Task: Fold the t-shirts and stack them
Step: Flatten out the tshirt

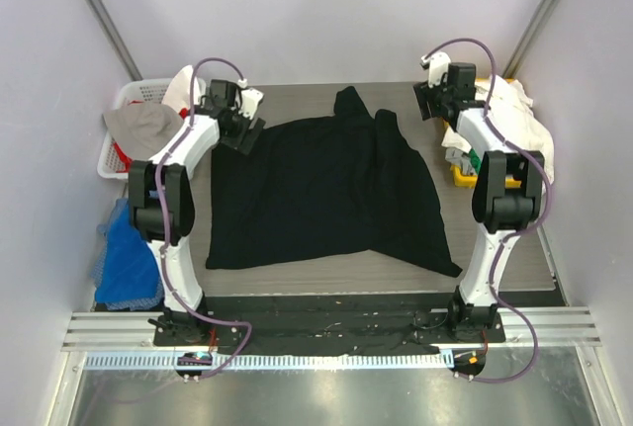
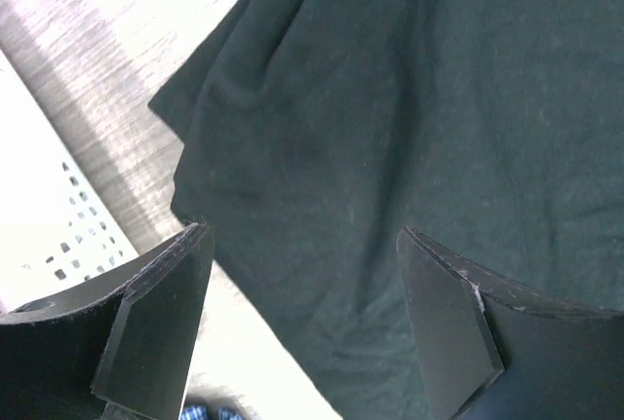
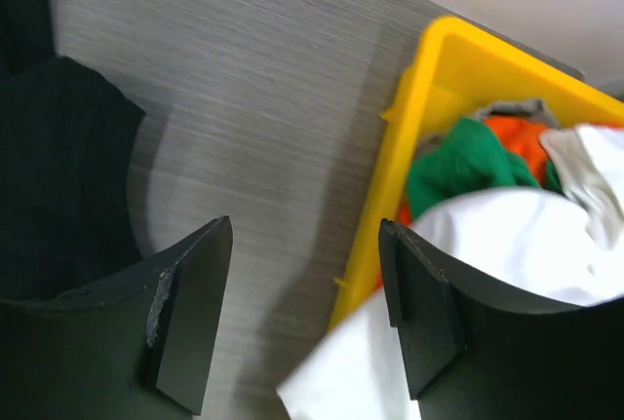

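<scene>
A large black t-shirt [image 1: 326, 189] lies spread on the table's middle, with one sleeve poking toward the back. My left gripper [image 1: 240, 127] is open and empty above the shirt's back left corner; the left wrist view shows black cloth [image 2: 390, 128] between and under its fingers. My right gripper [image 1: 431, 102] is open and empty at the back right, above bare table beside a yellow bin [image 3: 429, 118]. A white shirt [image 3: 507, 235] and a green shirt [image 3: 463, 162] lie in that bin. The black shirt's edge [image 3: 58, 167] shows at the left of the right wrist view.
A white basket [image 1: 129, 125] with a grey cloth stands at the back left. A blue checked cloth [image 1: 124, 253] lies off the table's left edge. The yellow bin [image 1: 463, 175], heaped with white cloth [image 1: 514, 125], stands at the right edge. Walls close in on three sides.
</scene>
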Controlling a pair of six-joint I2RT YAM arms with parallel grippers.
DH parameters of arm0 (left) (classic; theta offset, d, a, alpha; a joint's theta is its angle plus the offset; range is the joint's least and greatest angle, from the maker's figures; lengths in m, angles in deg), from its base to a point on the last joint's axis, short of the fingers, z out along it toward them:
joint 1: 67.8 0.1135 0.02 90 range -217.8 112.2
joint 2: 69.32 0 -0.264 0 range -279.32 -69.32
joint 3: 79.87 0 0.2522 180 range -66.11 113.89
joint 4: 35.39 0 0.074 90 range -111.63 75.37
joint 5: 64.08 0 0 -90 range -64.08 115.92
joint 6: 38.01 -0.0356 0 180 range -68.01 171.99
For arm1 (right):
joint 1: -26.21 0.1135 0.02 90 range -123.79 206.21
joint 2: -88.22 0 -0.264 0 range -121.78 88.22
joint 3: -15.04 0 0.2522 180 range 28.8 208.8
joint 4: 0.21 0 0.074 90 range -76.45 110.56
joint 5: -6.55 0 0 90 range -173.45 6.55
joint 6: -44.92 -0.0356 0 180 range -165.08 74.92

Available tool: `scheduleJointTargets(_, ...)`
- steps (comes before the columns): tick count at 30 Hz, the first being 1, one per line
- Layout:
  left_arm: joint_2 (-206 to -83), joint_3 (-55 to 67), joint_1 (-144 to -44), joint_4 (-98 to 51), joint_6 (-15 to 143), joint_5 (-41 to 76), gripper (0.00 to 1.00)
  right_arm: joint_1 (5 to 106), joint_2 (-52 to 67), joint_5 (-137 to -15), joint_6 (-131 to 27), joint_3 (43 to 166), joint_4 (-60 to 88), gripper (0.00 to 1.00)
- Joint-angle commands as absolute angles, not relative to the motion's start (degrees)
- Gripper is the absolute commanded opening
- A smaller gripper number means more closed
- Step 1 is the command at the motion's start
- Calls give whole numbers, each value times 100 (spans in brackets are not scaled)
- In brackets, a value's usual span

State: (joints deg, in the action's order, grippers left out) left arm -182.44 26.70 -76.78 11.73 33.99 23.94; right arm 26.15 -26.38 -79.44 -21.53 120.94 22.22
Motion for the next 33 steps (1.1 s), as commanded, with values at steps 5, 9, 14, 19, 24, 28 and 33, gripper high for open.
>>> scheduleJointTargets(5, -18516, 2890, -7870, 834, 3161, 2750, 81, 2911, -3675, -7150, -2486, 13137, 2322, 67)
scheduleJointTargets(9, -18569, 2907, -7870, 825, 3081, 2847, 81, 2972, -3904, -6913, -2461, 13164, 2340, 63)
scheduleJointTargets(14, -18622, 2925, -7870, 834, 3002, 2926, 81, 2972, -4088, -6834, -2425, 13120, 2217, 60)
scheduleJointTargets(19, -18666, 2907, -7879, 834, 2976, 3014, 81, 2981, -4098, -6605, -2478, 13146, 2261, 60)
scheduleJointTargets(24, -18657, 2820, -7905, 825, 2932, 3093, 81, 2981, -3887, -6508, -2461, 13006, 2296, 60)
scheduleJointTargets(28, -18639, 2811, -7940, 834, 2897, 3155, 80, 2990, -3676, -6464, -2469, 12909, 2305, 60)
scheduleJointTargets(33, -18639, 2802, -7967, 834, 2879, 3207, 80, 3007, -3535, -6464, -2434, 12900, 2384, 60)
